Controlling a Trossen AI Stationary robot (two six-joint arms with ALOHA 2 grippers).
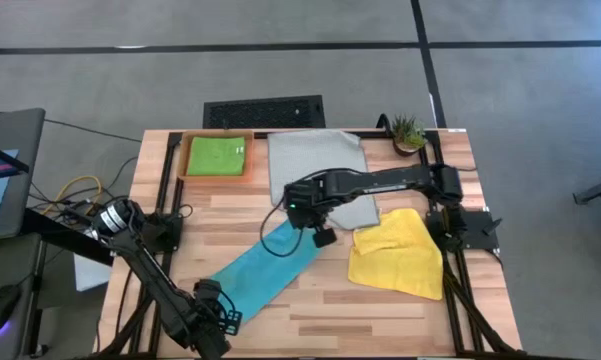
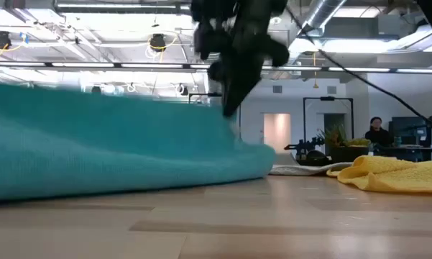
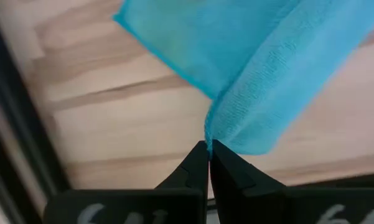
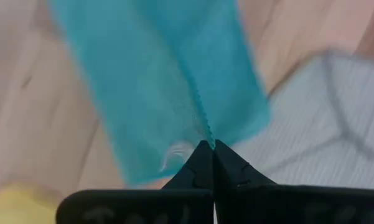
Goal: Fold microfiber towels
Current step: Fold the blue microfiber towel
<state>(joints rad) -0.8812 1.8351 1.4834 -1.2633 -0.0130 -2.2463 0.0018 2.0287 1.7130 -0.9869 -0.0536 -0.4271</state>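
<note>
Behind low view's blue towel, distant person

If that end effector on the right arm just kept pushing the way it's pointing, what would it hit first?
The right end effector is already shut on an edge of the sky blue towel. Straight ahead lies more of that same towel, then probably the wooden table under it; depth is hard to judge.

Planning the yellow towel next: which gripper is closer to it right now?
Right. The right gripper holds the blue towel's far end, just beside the yellow towel. The left gripper pinches the blue towel's near corner, well across the table.
</note>
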